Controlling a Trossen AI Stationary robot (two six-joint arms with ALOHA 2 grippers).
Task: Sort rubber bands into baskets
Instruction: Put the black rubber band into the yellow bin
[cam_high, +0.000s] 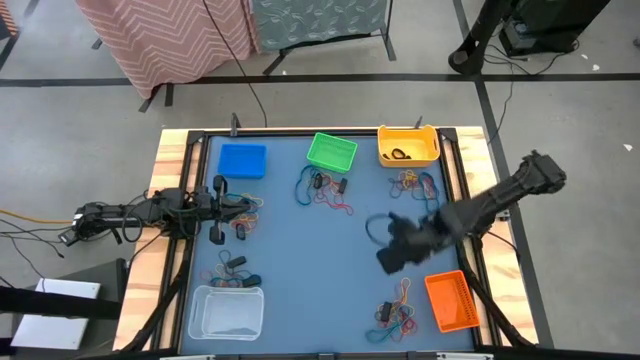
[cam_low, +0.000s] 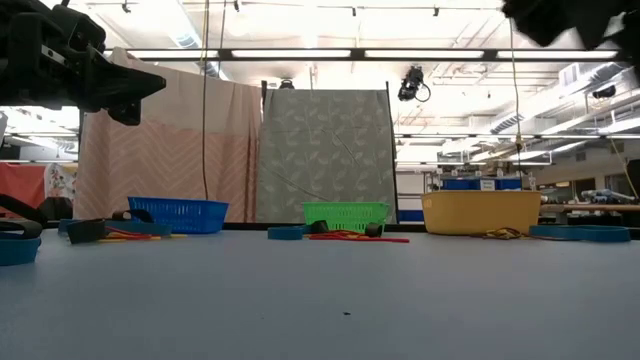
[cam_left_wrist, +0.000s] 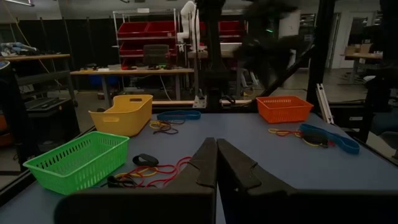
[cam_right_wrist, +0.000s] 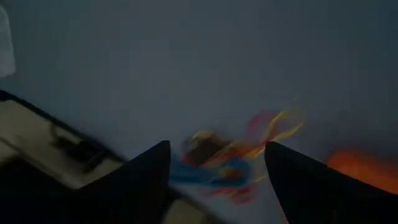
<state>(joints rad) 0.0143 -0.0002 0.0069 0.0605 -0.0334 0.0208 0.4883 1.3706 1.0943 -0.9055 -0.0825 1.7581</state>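
The table (cam_high: 300, 250) is a blue-grey mat inside a pale wooden frame; beyond it lies a grey floor crossed by dark tape lines, with a pink zigzag-patterned cloth (cam_high: 160, 35) and a grey patterned screen (cam_high: 320, 20) at twelve o'clock; the low view looks into a workshop with strip lights overhead.

Five baskets sit around the mat: the blue basket (cam_high: 242, 160) at eleven o'clock, the green basket (cam_high: 332, 152) at twelve, slightly skewed, the yellow basket (cam_high: 408, 146) at one o'clock with a dark band lying in it, the orange basket (cam_high: 451, 302) at five o'clock with its long axis running from twelve to six, and the clear white basket (cam_high: 227, 311) at seven o'clock with its long axis running from nine to three.

The rubber bands lie in loose tangled heaps of thin loops, red, yellow, blue and black: one heap (cam_high: 326, 188) just below the green basket; one (cam_high: 416, 184) below the yellow basket; one (cam_high: 396, 312) just beside the orange basket at its nine o'clock side; one (cam_high: 232, 268) above the white basket; one (cam_high: 240, 207) near the left gripper.

The left gripper (cam_high: 218, 210) rests at the nine o'clock edge, fingers pressed together; the right gripper (cam_high: 392, 248) hangs above the mat at four o'clock, fingers (cam_right_wrist: 146, 177) spread apart over the heap beside the orange basket, holding nothing.
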